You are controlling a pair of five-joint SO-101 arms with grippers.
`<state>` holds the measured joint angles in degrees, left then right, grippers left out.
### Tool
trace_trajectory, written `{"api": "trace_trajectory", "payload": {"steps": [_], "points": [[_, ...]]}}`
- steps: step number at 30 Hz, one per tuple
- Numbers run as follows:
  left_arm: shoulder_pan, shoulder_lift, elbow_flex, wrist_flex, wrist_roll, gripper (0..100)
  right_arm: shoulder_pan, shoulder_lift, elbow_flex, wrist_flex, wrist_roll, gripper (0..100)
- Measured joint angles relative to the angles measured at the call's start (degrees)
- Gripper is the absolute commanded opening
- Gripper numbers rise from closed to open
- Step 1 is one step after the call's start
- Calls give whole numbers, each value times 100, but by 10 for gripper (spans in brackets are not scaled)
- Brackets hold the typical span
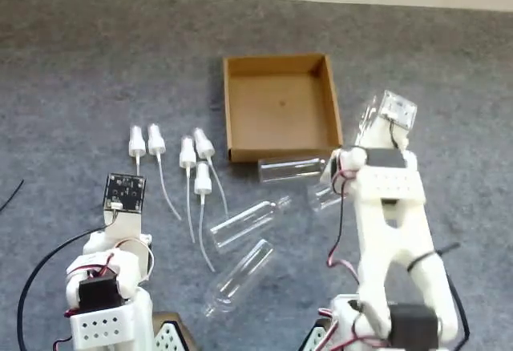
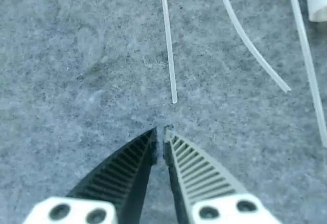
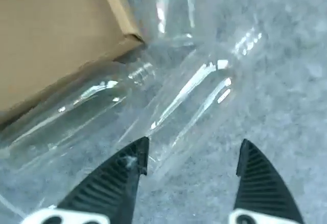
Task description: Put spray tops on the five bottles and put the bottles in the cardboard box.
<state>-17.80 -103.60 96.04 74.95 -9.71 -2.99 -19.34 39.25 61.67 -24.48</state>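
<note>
I count one cardboard box (image 1: 280,106). Beside the box, on its left in the high view, I make out five spray tops (image 1: 187,152). Near the box's front and right side I count five bottles (image 1: 248,223), two of them half hidden.

White printed arms (image 1: 390,207), black servos (image 1: 98,293), red-black cables (image 1: 335,248); left pincer (image 2: 160,132) ribbed, black and grey fingers (image 2: 122,173).

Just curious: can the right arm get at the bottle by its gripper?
Probably yes: the right gripper is open just above that bottle, nothing between them, though a second bottle lies close beside.
</note>
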Motion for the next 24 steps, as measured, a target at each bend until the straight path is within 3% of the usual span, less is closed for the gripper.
{"api": "trace_trajectory", "payload": {"steps": [5, 17, 21, 24], "points": [[0, 0, 0, 0, 0, 38, -35, 580, -308, -53, -369, 238], [0, 0, 0, 0, 0, 38, 9, 1196, -343, -440, -413, 235], [0, 0, 0, 0, 0, 38, 422, 1222, -343, -440, -369, 194], [0, 0, 0, 0, 0, 38, 853, 1231, -343, -440, 88, 139]]}}
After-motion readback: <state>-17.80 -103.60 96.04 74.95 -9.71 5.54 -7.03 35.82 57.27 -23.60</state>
